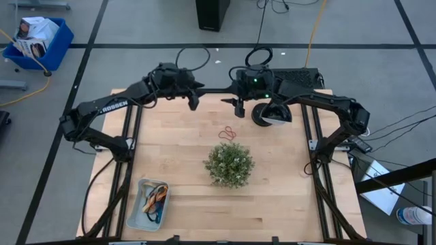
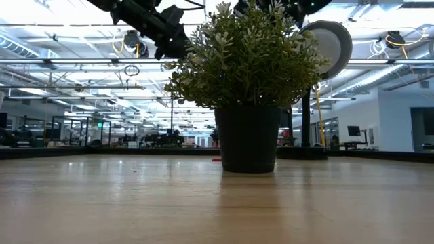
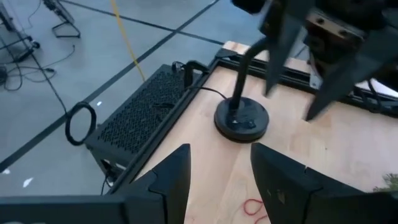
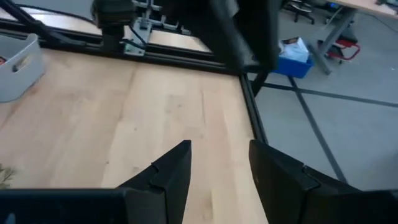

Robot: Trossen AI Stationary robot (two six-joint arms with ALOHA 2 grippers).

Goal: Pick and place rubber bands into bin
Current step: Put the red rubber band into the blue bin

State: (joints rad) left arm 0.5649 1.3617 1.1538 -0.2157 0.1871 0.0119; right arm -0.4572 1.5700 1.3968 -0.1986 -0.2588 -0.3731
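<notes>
From above we see a plant (image 1: 229, 164) mid-tabletop (image 1: 184, 146), a round black stand (image 1: 272, 114) at the far edge, a blue bin with paper (image 1: 37, 41) on the floor. Red rubber bands (image 1: 228, 133) lie just beyond the plant; orange and dark items sit in the bin (image 1: 146, 203) at the near left corner. Left gripper (image 1: 193, 102) and right gripper (image 1: 239, 107) hover at the far edge, bands between them and nearer the plant.

Low view: the plant blocks the middle of the tabletop; a red sliver shows beside its pot.

Left wrist: left jaws open, empty; bands (image 3: 255, 208) on the tabletop just past them, stand (image 3: 241, 118) and the other gripper beyond.

Right wrist: right jaws open, empty, over bare wood; bin (image 4: 17, 65) well apart.
</notes>
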